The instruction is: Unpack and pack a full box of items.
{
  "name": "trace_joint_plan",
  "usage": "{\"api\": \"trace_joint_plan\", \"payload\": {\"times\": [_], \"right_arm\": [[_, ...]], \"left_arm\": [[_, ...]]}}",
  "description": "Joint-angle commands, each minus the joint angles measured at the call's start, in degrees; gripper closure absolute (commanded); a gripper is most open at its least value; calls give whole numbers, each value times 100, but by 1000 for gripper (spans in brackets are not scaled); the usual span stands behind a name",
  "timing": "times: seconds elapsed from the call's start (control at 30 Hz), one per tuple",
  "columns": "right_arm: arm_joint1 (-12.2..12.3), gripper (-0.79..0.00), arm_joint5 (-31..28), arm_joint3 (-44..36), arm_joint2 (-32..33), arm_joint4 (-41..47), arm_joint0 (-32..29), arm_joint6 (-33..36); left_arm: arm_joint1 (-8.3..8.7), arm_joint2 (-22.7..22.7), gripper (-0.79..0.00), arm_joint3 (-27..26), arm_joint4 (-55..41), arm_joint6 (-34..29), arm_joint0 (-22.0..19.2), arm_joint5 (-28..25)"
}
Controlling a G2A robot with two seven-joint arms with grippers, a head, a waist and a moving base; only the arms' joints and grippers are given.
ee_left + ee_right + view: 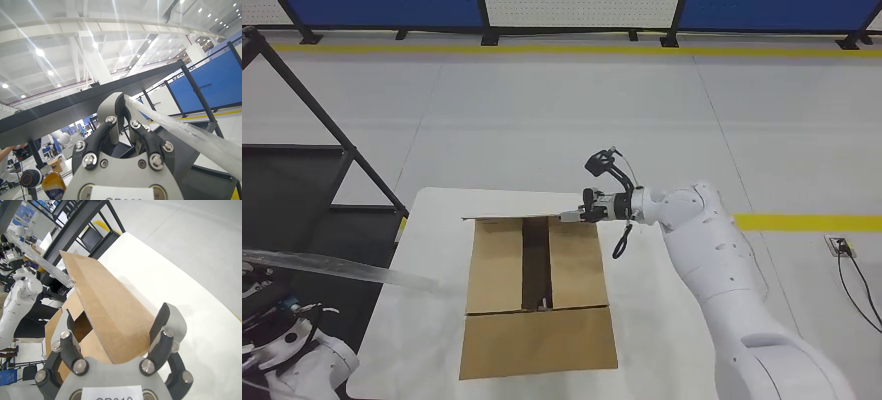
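**Mia:** What is closest to us?

**Ben:** The left gripper [122, 102]. Its fingers are pinched tight on one end of a long clear strip [179, 128].

**Mia:** Where does the strip go?

**Ben:** It sticks out from the gripper, up in the air over the left side of the table [432, 230]. Its loose end is near the box [582, 265]. From above it does not touch the box.

**Mia:** Where is the box?

**Ben:** It is brown and sits in the middle of the white table. Two top flaps lie side by side with a dark gap [536, 262] between them. The flap nearest the robot is folded in flat.

**Mia:** And the other gripper?

**Ben:** The right gripper [116, 311] is at the far end of the box. Its fingers are spread wide.

**Mia:** Is it holding something?

**Ben:** No. One flap [98, 291] runs between its two fingers. One finger is just beside the flap's edge. I cannot tell if it touches.

**Mia:** Can you see inside the box?

**Ben:** It is too dark in the gap to tell.
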Motion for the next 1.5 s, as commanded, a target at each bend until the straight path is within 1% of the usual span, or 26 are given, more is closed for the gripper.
{"api": "trace_joint_plan", "payload": {"times": [0.0, 0.07, 0.17, 0.27, 0.3, 0.33, 0.7, 0.8, 0.87, 0.97, 1.13, 1.47], "right_arm": [[31, -785, 26, -219, -232, 104, -144, 26], [70, -785, 20, -473, -485, 231, -311, 21], [161, -785, 190, -834, -786, 544, -533, 190], [247, -785, 688, -1154, -959, 1074, -698, 688], [269, -785, 948, -1260, -919, 1263, -718, 902], [275, -785, 1065, -1295, -897, 1314, -725, 945], [268, -785, 1075, -1349, -924, 1387, -795, 869], [256, -785, 1120, -1409, -1009, 1777, -838, 1100], [260, -785, 1316, -1391, -1146, 2138, -815, 1316], [303, -785, 1554, -1359, -1394, 2392, -808, 1554], [415, -785, 1685, -1350, -1852, 3103, -873, 1686], [708, -785, 1739, -1316, -2468, 3996, -800, 1739]], "left_arm": [[-3, 23, 0, 16, 10, 22, -8, -19], [-7, 41, 0, 18, 11, 43, -10, -33], [-13, 64, 0, 8, 7, 72, -11, -43], [-18, 79, 0, 4, 6, 84, -8, -55], [-19, 86, 0, 4, 2, 89, -8, -65], [-21, 87, 0, 10, -2, 95, -8, -66], [-25, 93, 0, 111, 12, 170, -41, -128], [-27, 90, 0, 119, -3, 182, -42, -136], [-28, 78, 0, 133, -14, 185, -35, -139], [-28, 65, 0, 167, -22, 187, -45, -142], [-28, 72, 0, 217, 3, 201, -75, -169], [-35, 115, 0, 227, 27, 238, -75, -206]]}}
